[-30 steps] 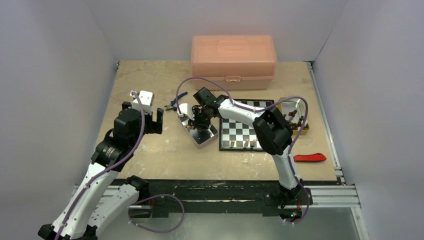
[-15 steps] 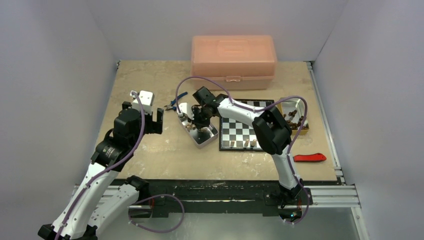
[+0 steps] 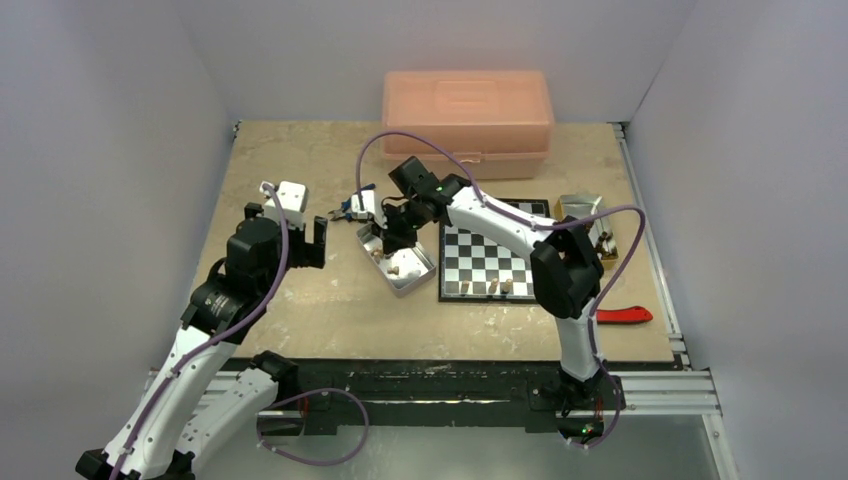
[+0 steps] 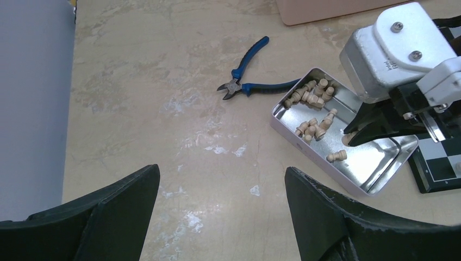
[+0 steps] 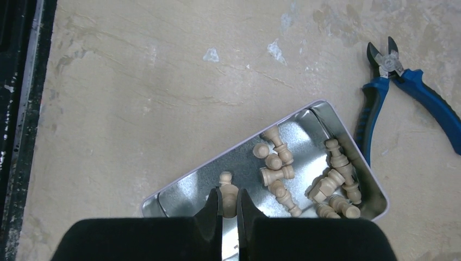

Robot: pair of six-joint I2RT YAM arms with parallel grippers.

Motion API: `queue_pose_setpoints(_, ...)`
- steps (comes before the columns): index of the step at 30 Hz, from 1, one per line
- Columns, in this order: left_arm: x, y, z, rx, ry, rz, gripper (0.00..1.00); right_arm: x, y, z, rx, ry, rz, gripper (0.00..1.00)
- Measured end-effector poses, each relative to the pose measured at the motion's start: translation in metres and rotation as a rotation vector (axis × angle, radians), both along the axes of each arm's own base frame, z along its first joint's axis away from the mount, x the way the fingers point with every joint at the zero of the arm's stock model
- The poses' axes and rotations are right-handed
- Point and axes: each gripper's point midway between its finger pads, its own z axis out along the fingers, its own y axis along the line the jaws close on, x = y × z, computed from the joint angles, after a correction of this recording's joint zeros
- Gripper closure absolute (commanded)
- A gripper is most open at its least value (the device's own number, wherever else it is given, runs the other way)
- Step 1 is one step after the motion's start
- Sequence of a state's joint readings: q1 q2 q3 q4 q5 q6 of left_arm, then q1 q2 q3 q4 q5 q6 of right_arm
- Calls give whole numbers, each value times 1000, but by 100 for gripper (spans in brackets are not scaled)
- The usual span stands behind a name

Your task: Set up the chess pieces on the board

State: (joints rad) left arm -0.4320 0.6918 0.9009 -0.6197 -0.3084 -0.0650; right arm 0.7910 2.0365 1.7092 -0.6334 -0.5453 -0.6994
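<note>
Fingertips of your right gripper (image 5: pixel 229 209) pinch one light tan, round-headed chessman (image 5: pixel 228 190) over the shiny tin (image 5: pixel 182 197). The other tan chess pieces (image 5: pixel 304 179) lie tumbled at the tin's end nearest the blue pliers (image 5: pixel 391 92) and around its middle, with one alone farther off. A few stand along the board (image 3: pixel 492 250) at its near edge. Your left gripper (image 4: pixel 220 217) hangs spread wide over bare table (image 4: pixel 163 109).

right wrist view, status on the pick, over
Right tool shut on a tan chess piece over the tin. Left tool open, holding nothing. Board mostly bare. Pliers beside tin, clear.
</note>
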Motion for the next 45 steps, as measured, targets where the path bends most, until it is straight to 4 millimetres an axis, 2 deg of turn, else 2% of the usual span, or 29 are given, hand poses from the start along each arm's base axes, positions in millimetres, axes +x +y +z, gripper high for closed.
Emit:
queue_pose_setpoints(5,0,-2,1,-6,-3,-13,15,-9,-6,24,34,-15,28,100)
queue_pose_setpoints(10,0,-5,-1,-10,4,-29,16,-30,-38,57,61,-29,92,100)
queue_pose_setpoints(13,-1,-8,-4,-12,12,-42,16,-38,-69,79,80,-53,98,100)
queue_pose_setpoints(16,-1,-10,-6,-14,18,-51,16,-38,-101,94,100,-70,59,100)
queue_pose_setpoints(17,-1,-10,-6,-15,20,-55,16,-42,-109,96,106,-74,54,100)
queue_pose_setpoints(19,-1,-12,-7,-16,24,-61,16,-30,-143,98,105,-85,-39,100)
queue_pose_setpoints(24,0,-14,-9,-17,34,-71,16,-21,-218,102,109,-129,-248,100)
queue_pose_setpoints(29,-1,-17,-10,-23,37,-86,16,-28,-266,111,119,-202,-388,100)
queue_pose_setpoints(33,-1,-20,-10,-29,40,-100,16,-30,-289,104,103,-204,-455,100)
queue_pose_setpoints(42,-4,-25,-9,-44,41,-133,16,-42,-316,35,-1,-21,-547,100)
queue_pose_setpoints(45,-4,-27,-9,-48,41,-140,16,-46,-325,18,-42,-5,-583,100)
